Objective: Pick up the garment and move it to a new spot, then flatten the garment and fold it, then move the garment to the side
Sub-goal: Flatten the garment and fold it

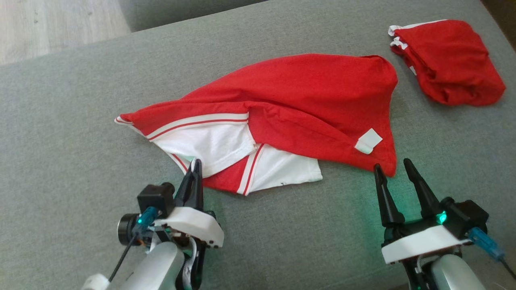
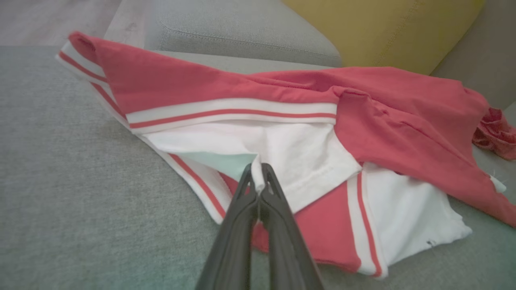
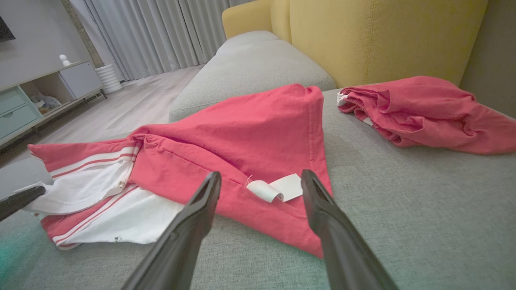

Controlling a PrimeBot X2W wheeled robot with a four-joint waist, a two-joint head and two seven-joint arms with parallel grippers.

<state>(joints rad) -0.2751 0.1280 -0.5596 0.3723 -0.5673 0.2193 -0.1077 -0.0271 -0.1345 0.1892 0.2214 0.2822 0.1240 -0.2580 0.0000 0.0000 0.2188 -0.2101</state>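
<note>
My left end effector [image 1: 196, 166] is clamped tight on the white near edge of the garment [image 1: 306, 88], fingers pointing away from me. My right end effector [image 1: 392, 164] has its fingers spread apart, tips just beside the garment's near red corner.

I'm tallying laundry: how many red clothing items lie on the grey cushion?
2. The garment spreads across the middle of the cushion, a white sleeve edge pinched by the left gripper. A smaller red bundle lies apart, far right. Folds could hide more.

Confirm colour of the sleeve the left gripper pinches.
White sleeve, red-and-white banded; best in left wrist view.
</note>
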